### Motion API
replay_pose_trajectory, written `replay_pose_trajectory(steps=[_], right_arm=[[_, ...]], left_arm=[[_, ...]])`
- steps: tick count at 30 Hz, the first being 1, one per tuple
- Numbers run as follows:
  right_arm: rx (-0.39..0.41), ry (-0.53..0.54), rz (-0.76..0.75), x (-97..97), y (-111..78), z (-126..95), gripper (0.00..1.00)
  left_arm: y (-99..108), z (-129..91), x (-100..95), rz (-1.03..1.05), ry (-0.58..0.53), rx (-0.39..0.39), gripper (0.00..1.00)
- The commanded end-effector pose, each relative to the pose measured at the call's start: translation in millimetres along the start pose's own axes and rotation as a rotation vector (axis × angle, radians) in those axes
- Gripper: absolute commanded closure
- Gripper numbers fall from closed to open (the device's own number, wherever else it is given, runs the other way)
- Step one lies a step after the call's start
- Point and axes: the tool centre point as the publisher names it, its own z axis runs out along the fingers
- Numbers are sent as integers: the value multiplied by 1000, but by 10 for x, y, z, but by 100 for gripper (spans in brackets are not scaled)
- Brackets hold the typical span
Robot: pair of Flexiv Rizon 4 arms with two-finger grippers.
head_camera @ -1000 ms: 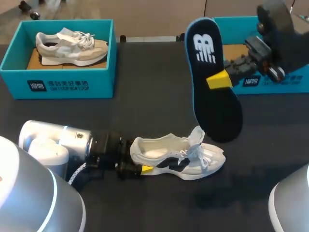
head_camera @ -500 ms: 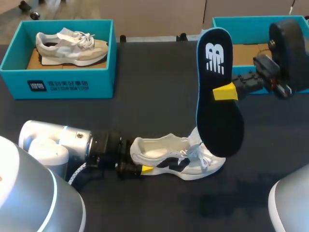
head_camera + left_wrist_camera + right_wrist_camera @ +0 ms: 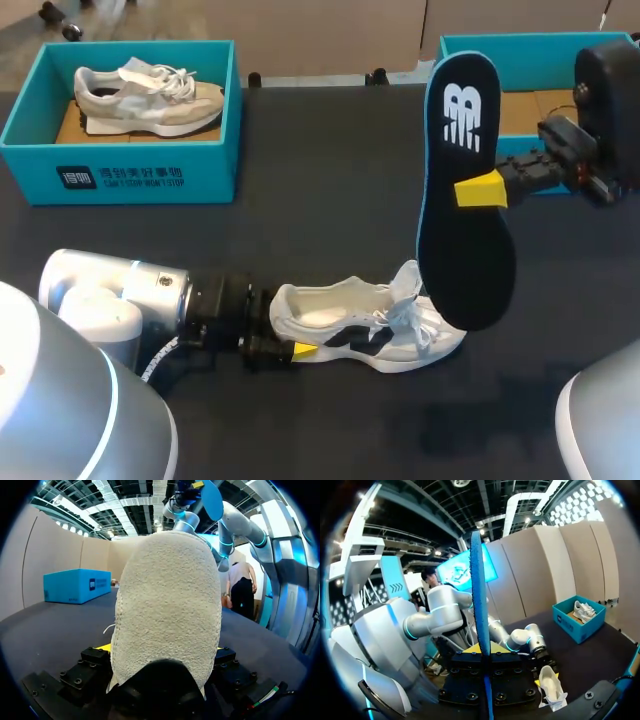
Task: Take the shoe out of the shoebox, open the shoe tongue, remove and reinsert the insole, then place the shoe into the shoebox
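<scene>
A white shoe [image 3: 365, 335] stands on its sole on the black table, toe to the right. My left gripper [image 3: 290, 338] is shut on its heel, which fills the gap between the fingers in the left wrist view [image 3: 165, 630]. One yellow tip [image 3: 303, 350] shows along the shoe's near side. The dark, blue-edged insole [image 3: 465, 250] hangs upright above the shoe's toe. My right gripper [image 3: 480, 190] is shut on the insole's middle. In the right wrist view the insole [image 3: 477, 600] stands edge-on between the right gripper's [image 3: 484, 652] fingers, with the shoe [image 3: 551, 687] below.
A teal shoebox [image 3: 120, 175] at the back left holds another beige shoe [image 3: 150, 95]. A second teal shoebox [image 3: 530, 50] stands at the back right, behind my right arm. Bare black tabletop lies between the boxes and the white shoe.
My right gripper has carried the insole to the right and turned it more upright. The left arm and the white shoe have not moved.
</scene>
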Motion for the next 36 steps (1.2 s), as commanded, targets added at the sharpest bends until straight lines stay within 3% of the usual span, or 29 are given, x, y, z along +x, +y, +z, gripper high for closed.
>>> replay_pose_trajectory(steps=[1,7,8,9,10,36], right_arm=[[-2,-2,-1,3,-14,11,100],[-2,-2,-1,3,-14,11,100],[-2,-2,-1,3,-14,11,100],[-2,-2,-1,3,-14,11,100],[-2,-2,-1,3,-14,11,100],[-2,-2,-1,3,-14,11,100]], left_arm=[[10,18,-9,0,0,0,100],[12,20,-13,7,-4,-6,100],[15,14,-21,-8,2,-15,87],[12,6,-29,-6,4,-21,55],[14,-3,-38,-1,3,-24,0],[54,-369,-146,12,44,-225,0]])
